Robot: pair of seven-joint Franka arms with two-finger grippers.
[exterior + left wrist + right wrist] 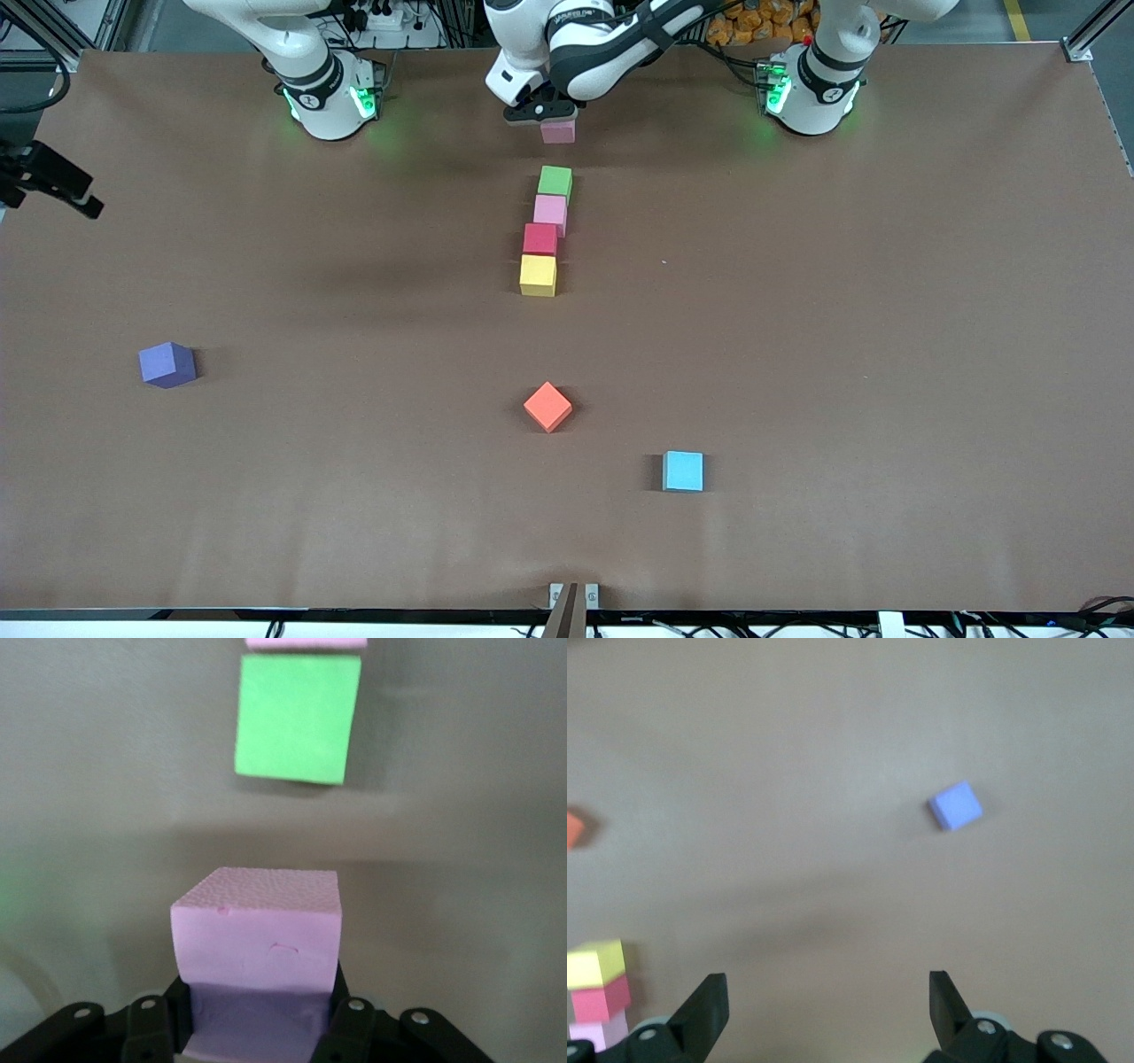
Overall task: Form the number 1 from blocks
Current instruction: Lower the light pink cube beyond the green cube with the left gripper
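Four blocks stand in a column at the upper middle of the front view: green block (555, 180) at the top, then a pink block (550, 213), red block (540, 239) and yellow block (538, 275), each touching the next, the column leaning slightly as it runs down the frame. The left hand (542, 112) sits just above that column in the frame, clamped on the second pink block (558, 132), which shows below the fingers. In the left wrist view the held pink block (257, 935) fills the lower middle, squeezed between the two fingers, with the green one (298, 718) higher in the frame and a clear strip of tabletop (461, 868) between them.

The step in hand looks like placing this fifth block to finish the numeral. To do it well, the block should come down square to the green one's edges, not twisted. Whether it belongs straight in line or offset to form the flag of the 1, it should end touching green with no gap. Lower it until it rests flat before the fingers part, then lift straight up so foam does not drag. Avoid nudging the column, which would shift easily.

The right hand (828, 1005) waits with fingers apart, high over the tabletop; its wrist view shows the purple cube (955, 805) in the upper right.
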